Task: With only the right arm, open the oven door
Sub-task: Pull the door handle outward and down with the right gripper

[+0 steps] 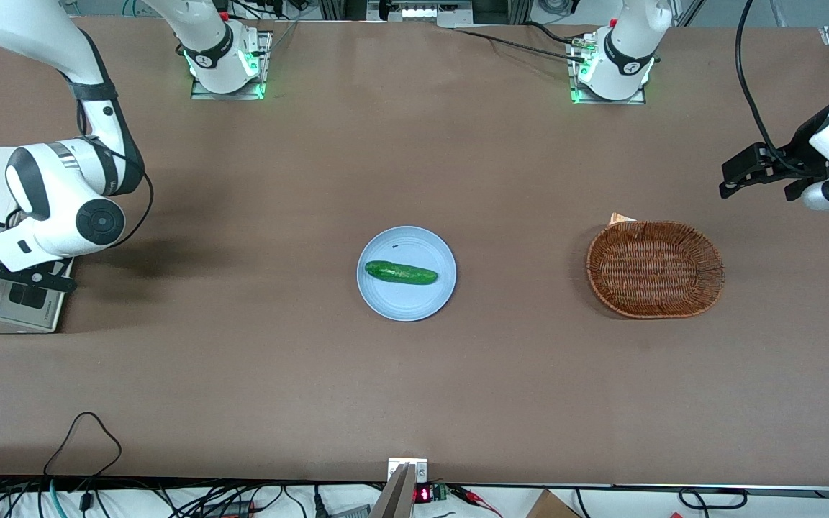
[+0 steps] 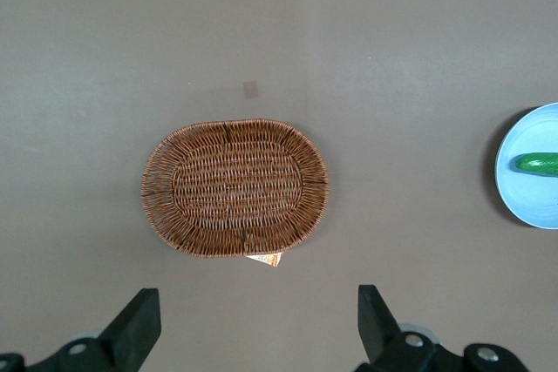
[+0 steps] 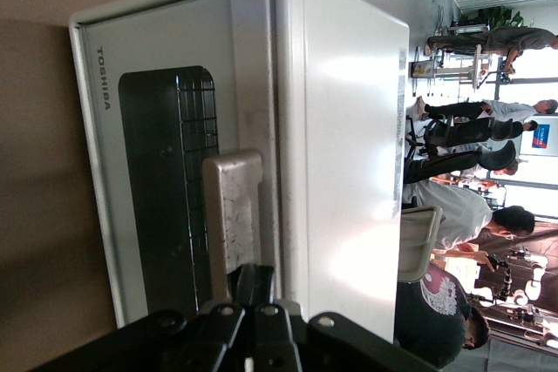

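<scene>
One door is all this job concerns: the oven door (image 3: 166, 198) sits flush against the white toaster oven (image 3: 349, 172), not yet opened, at the working arm's end of the table. Its silver bar handle (image 3: 231, 215) runs along the door's edge over the dark glass. My gripper (image 3: 255, 289) is right at that handle, and my two fingers look pressed together with nothing between them, lying alongside the bar rather than around it.

To do this well, I judge I should hook or pinch the bar squarely near its middle. Then I should pull along the arc the hinge allows, not straight out, so the light oven does not slide or tip with me. A slow start would tell me whether the body is shifting.

My wrist camera shows the handle, the glass and the rack inside it closely, but little of the table. The front camera shows how the right arm (image 1: 62, 201) folds over the oven. It also shows the blue plate (image 1: 386, 302) with a cucumber (image 1: 400, 273) and the wicker basket (image 1: 655, 270), both well apart from my work.
</scene>
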